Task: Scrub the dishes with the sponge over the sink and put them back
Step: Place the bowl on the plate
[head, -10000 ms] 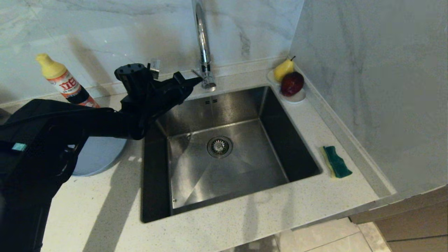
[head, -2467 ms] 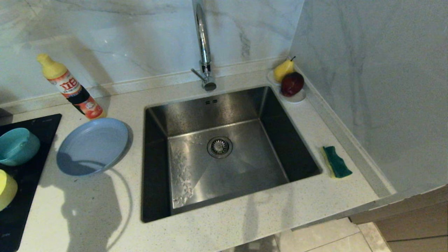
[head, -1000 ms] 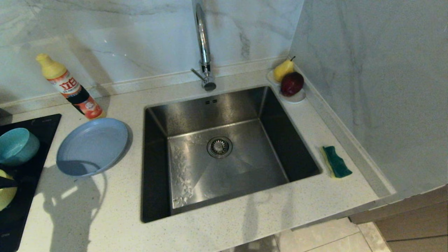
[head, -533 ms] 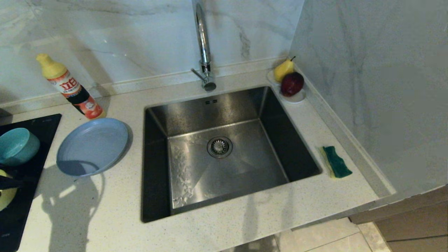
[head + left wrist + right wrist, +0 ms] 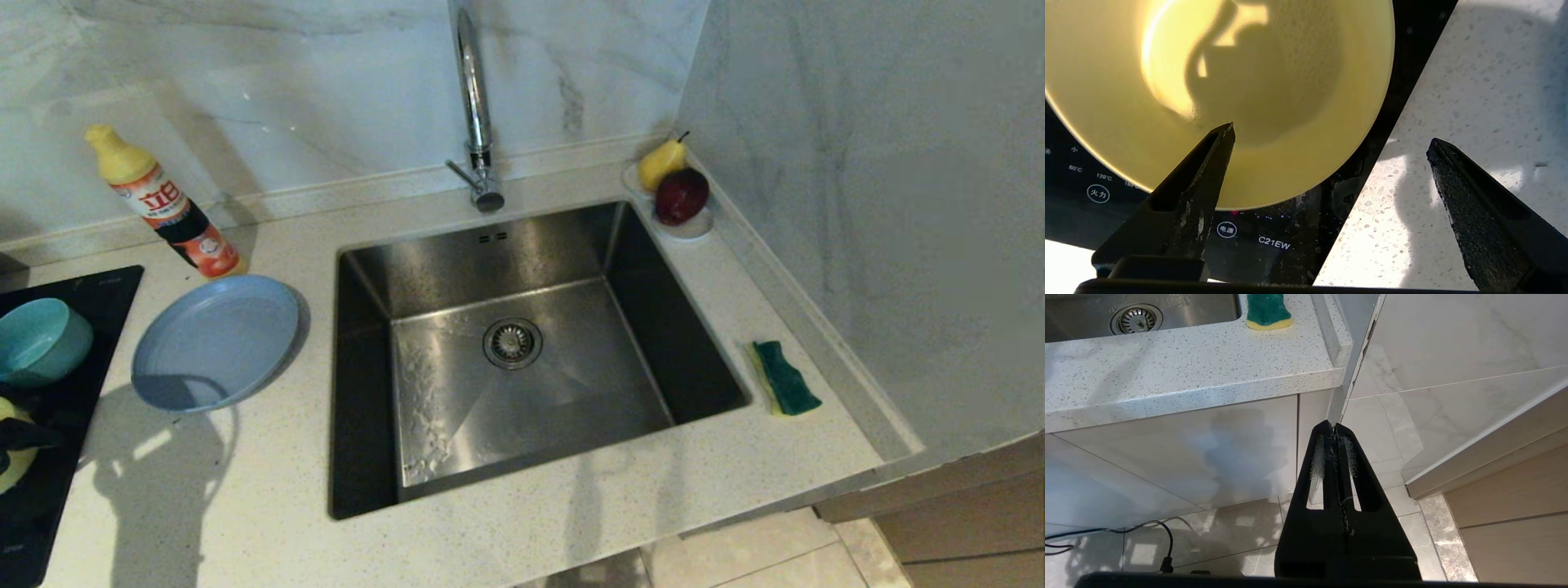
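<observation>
Two black fingers of the left pincer are standing wide apart, gripping nothing, one over the round yellow plastic bowl on the black glass hob, the other over the speckled white worktop. Beside them are sitting the teal-blue bowl and grey-blue round plate. Right of the square steel sink is lying the green-and-yellow wavy sponge. Below the worktop edge, the right pincer is hanging closed, empty.
</observation>
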Robot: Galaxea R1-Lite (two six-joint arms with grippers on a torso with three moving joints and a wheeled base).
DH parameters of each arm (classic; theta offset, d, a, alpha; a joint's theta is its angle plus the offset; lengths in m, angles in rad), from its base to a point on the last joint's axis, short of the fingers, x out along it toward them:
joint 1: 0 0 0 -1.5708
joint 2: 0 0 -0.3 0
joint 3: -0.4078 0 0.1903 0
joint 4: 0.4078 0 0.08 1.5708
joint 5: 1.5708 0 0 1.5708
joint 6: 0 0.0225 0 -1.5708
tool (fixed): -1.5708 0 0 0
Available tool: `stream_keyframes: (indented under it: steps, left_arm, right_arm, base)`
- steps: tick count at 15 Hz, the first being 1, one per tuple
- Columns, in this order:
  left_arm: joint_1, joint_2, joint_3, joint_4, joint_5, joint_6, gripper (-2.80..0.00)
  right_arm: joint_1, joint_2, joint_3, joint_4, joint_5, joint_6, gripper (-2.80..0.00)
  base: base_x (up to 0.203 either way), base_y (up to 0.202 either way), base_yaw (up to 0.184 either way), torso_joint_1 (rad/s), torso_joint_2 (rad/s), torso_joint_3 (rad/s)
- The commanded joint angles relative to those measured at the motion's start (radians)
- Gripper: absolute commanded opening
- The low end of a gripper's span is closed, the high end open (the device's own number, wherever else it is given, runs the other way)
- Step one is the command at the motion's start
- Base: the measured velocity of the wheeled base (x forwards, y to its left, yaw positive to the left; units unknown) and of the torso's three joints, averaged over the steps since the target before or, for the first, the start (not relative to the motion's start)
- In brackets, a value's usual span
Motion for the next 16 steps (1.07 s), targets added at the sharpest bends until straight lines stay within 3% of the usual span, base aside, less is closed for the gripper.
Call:
stream_keyframes:
  steps: [1,2,3,10,16]
  left_arm:
    - [0.000,0.008,0.005,-0.001,-0.003,0.001,0.00]
    - [0.000,0.008,0.005,-0.001,-0.001,0.001,-1.79]
    - [0.001,0.008,0.005,-0.001,-0.003,0.001,-2.80]
    - [0.011,-0.011,0.020,0.014,-0.002,0.000,-2.80]
    - [0.020,-0.145,0.033,0.049,-0.006,-0.002,-2.80]
  right_arm:
    - [0.000,0.000,-0.001,0.000,0.000,-0.001,-2.80]
    - [0.000,-0.001,-0.001,0.000,0.001,-0.001,-2.80]
    - [0.000,0.000,-0.001,0.000,0.000,-0.001,-2.80]
    - [0.000,0.000,0.001,0.000,0.000,-0.001,-2.80]
    - [0.000,0.000,0.001,0.000,0.000,-0.001,-2.80]
  base:
    - [0.000,0.000,0.000,0.000,0.00,0.000]
    - [0.000,0.000,0.000,0.000,0.00,0.000]
    - [0.000,0.000,0.000,0.000,0.00,0.000]
    - [0.000,0.000,0.000,0.000,0.00,0.000]
    - [0.000,0.000,0.000,0.000,0.00,0.000]
